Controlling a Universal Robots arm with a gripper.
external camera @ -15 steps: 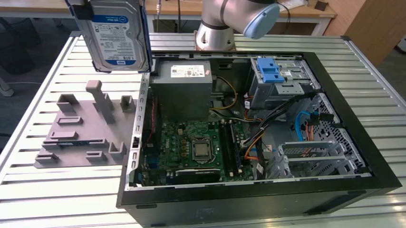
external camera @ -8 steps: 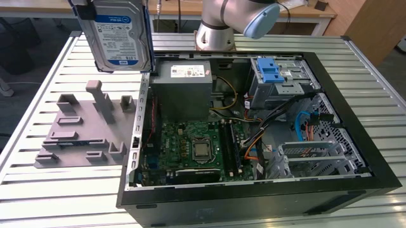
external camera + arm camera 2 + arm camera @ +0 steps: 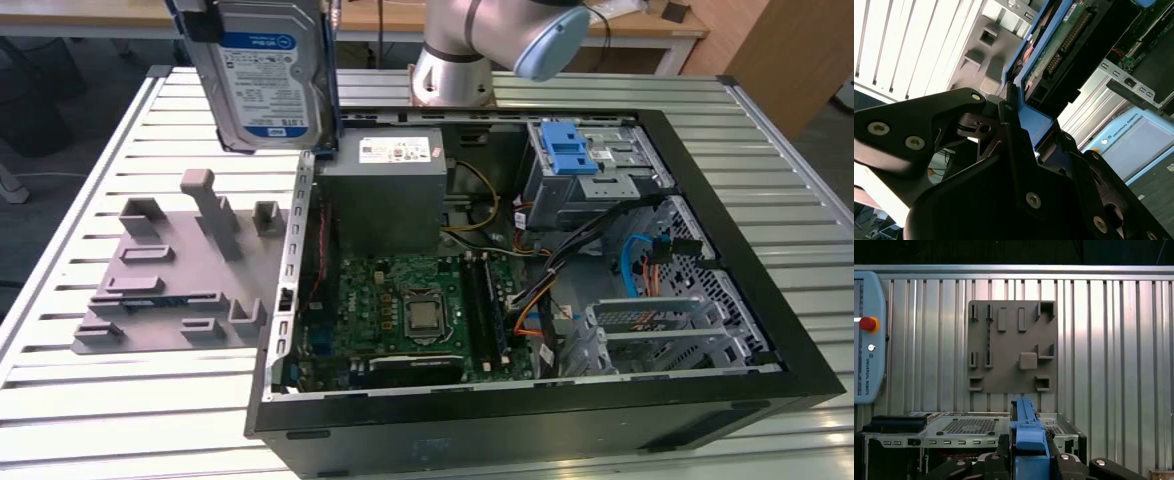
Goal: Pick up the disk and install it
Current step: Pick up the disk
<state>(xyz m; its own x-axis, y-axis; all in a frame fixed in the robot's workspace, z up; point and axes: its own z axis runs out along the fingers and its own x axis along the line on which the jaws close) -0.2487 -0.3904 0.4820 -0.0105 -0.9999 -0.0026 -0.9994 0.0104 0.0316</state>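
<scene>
pincer [image 3: 1029, 449] clenched on disk [image 3: 267, 72] | disk upright, clear above grey fixture [image 3: 160, 290] | near case rim [image 3: 534, 412]

In the exterior view, the disk [image 3: 267, 75] at eleven o'clock is silver-grey and blue-edged, with a blue-and-white label. The black case [image 3: 534, 425] holds a green board [image 3: 400, 310] and, at one o'clock, a blue latch [image 3: 566, 150]. A grey plate [image 3: 174, 285] at nine o'clock lies on the pale ribbed table [image 3: 80, 400]. The gripper [image 3: 1035, 126] is black.
</scene>
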